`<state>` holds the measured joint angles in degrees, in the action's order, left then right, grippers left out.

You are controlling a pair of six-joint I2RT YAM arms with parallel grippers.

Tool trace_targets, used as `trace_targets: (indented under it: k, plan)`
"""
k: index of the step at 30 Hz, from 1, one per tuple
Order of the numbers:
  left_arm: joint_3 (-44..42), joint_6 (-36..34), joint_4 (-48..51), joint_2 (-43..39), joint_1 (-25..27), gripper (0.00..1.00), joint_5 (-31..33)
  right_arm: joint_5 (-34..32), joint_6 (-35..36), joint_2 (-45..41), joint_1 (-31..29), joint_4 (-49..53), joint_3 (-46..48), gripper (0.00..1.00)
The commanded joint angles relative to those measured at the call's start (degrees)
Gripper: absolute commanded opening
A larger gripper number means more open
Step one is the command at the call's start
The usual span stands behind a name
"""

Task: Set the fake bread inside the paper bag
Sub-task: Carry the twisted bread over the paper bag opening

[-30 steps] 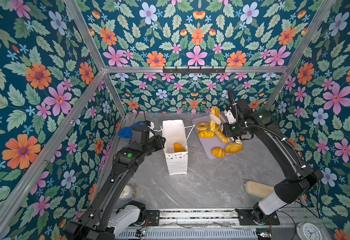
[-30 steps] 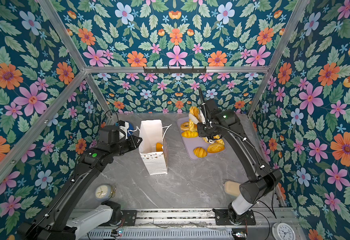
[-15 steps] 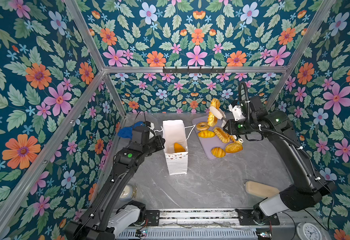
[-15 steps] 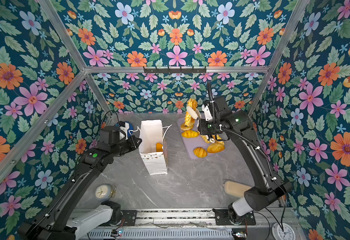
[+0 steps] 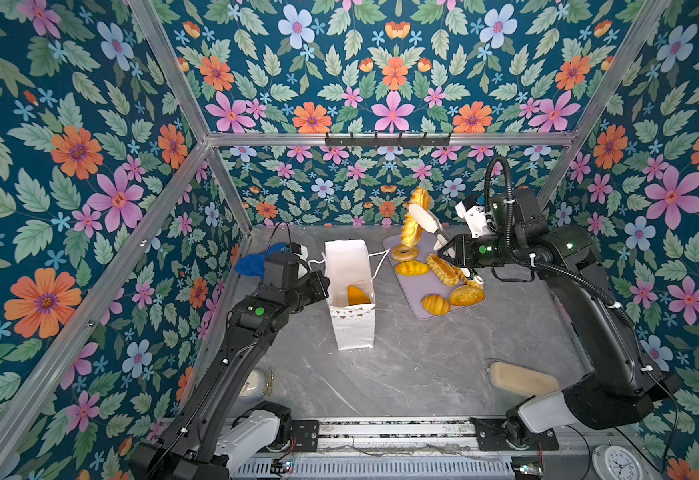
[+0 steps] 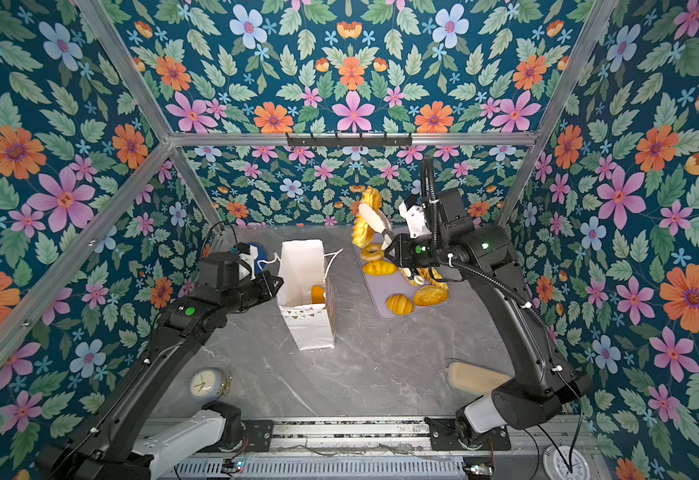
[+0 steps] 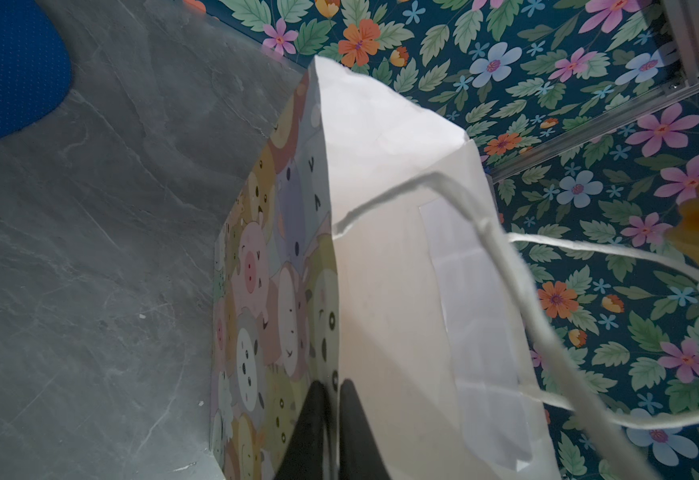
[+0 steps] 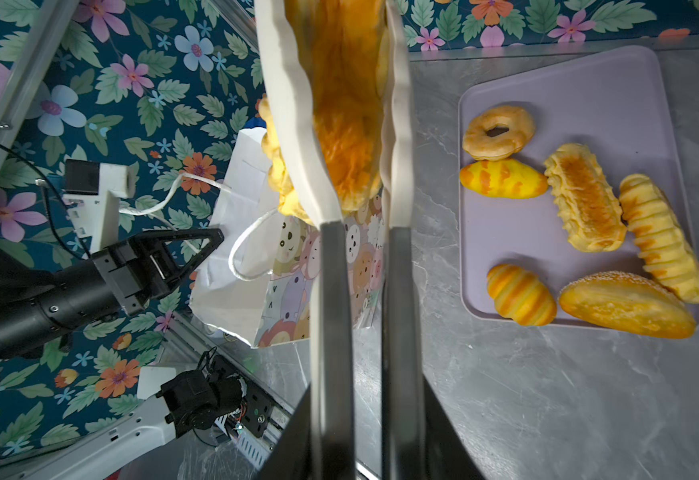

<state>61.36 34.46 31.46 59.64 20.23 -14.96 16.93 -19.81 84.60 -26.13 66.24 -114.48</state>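
Right wrist: fake bread loaf (image 8: 348, 124) between tips (image 8: 294, 124) of tongs held in right pincer (image 8: 339, 16)

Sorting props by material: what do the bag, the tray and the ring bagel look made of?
Paper bag: matte white paper, creased folds. Tray: smooth lilac plastic, probably; rounded moulded rim. Ring bagel: likely painted foam or plastic; slight sheen.

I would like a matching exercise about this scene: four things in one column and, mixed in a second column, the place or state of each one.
Things
1. ring bagel
2. long pastry
3. paper bag
4. blue object

Places or states
A. upright, its edge pinched by the left gripper
B. held in the air by the right gripper
C. lying on the lilac tray
D. on the table beside the left arm

Pairs: 1-C, 2-B, 3-A, 4-D
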Motion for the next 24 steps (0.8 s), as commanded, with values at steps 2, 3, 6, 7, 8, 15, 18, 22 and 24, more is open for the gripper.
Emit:
trace_targets:
  k: [2, 3, 6, 7, 8, 15, 18, 22, 24]
  plan:
    - [-0.11, 0.17, -1.23, -0.29, -0.01, 0.12, -0.42, 5.01, -2.09, -0.65, -0.11, -4.97, -0.07, 0.32]
    - [-0.12, 0.25, -1.23, -0.25, -0.01, 0.12, -0.36, 6.29, -2.73, -0.90, -0.10, -6.00, 0.43, 0.32]
    - [-0.19, 0.30, -1.39, -0.15, -0.01, 0.12, -0.40, 9.25, -4.54, -1.49, -0.38, -8.75, 2.02, 0.32]
    - [-0.20, 0.29, -1.40, -0.20, 0.02, 0.12, -0.41, 9.86, -4.86, -1.54, -0.70, -9.33, 2.36, 0.32]
    - [-0.20, 0.31, -1.40, -0.09, -0.01, 0.12, -0.42, 10.33, -5.18, -1.54, -1.05, -9.82, 2.50, 0.32]
    - [-0.46, 0.44, -1.67, -0.10, -0.01, 0.12, -0.66, 9.62, -5.32, 0.40, -5.44, -10.17, 0.99, 0.32]
    - [-0.46, 0.52, -1.71, -0.07, 0.03, 0.11, -0.70, 9.10, -5.15, 1.80, -7.20, -9.66, -0.41, 0.32]
    - [-0.57, 0.52, -1.67, -0.23, 0.07, 0.11, -0.68, 8.82, -4.97, 3.51, -8.77, -9.44, -1.61, 0.32]
    - [-0.57, 0.51, -1.67, -0.26, 0.07, 0.11, -0.53, 8.82, -4.97, 4.12, -9.35, -9.29, -1.99, 0.32]
